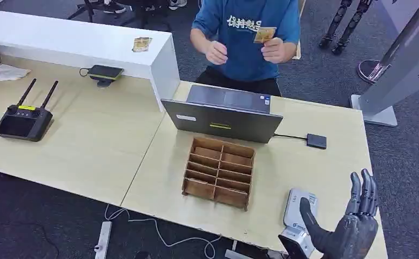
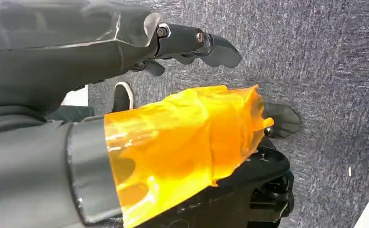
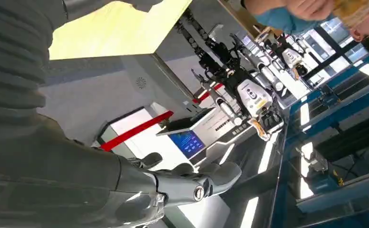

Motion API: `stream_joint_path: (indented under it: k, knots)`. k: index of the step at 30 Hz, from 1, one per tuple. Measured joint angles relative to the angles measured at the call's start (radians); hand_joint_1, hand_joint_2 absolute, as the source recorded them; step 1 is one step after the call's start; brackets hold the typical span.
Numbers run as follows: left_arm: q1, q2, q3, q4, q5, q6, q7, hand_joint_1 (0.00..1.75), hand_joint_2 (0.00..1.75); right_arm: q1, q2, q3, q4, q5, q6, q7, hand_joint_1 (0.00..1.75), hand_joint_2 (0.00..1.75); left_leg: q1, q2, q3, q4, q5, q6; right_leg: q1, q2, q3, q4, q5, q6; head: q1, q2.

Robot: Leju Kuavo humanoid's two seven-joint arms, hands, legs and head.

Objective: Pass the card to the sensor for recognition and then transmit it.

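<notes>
A person in a blue shirt stands behind the desk and holds a yellowish card [image 1: 264, 35] in one hand at chest height. In the right wrist view the card [image 3: 356, 8] is at the picture's edge. A white card sensor [image 1: 299, 207] lies near the desk's front right edge. My right hand [image 1: 352, 225] is raised just to the right of the sensor, holding nothing, its fingers straight and the thumb spread toward the sensor; the right wrist view shows this hand [image 3: 182, 183] too. My left hand [image 2: 182, 95] hangs over the grey floor, holding nothing, its thumb wrapped in orange tape.
A wooden divider tray [image 1: 219, 171] sits mid-desk in front of a grey laptop [image 1: 223, 112]. A small black box [image 1: 316, 141] on a cable lies right of the laptop. A second card [image 1: 141, 43] rests on the white shelf. A black remote controller [image 1: 24, 121] lies at the left.
</notes>
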Motion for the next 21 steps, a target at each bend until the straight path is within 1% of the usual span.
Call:
stream_joint_path:
  k: [13,16,21]
  knots:
    - [0.0,0.0,0.0,0.0,-0.007,0.0,0.0,0.0,0.0,-0.001,0.0,0.0,0.0,0.015,0.0,0.001,0.0,1.75,0.0,0.0,0.0,0.0,0.0,0.0,0.0,0.0,0.0,0.0,0.0,0.0,0.0,0.0]
    - [0.0,0.0,0.0,0.0,-0.015,0.0,0.0,0.0,0.0,-0.004,0.0,-0.005,-0.005,0.017,0.0,-0.007,0.0,1.75,0.0,0.0,0.0,0.0,0.0,0.0,0.0,0.0,0.0,0.0,0.0,0.0,0.0,0.0]
    - [0.0,0.001,0.0,0.0,-0.035,-0.007,0.0,0.0,0.0,-0.043,-0.001,-0.03,-0.003,0.032,0.0,-0.032,0.0,1.75,0.0,0.0,0.0,0.0,0.0,0.0,0.0,0.0,0.0,0.0,0.0,0.0,0.0,0.0]
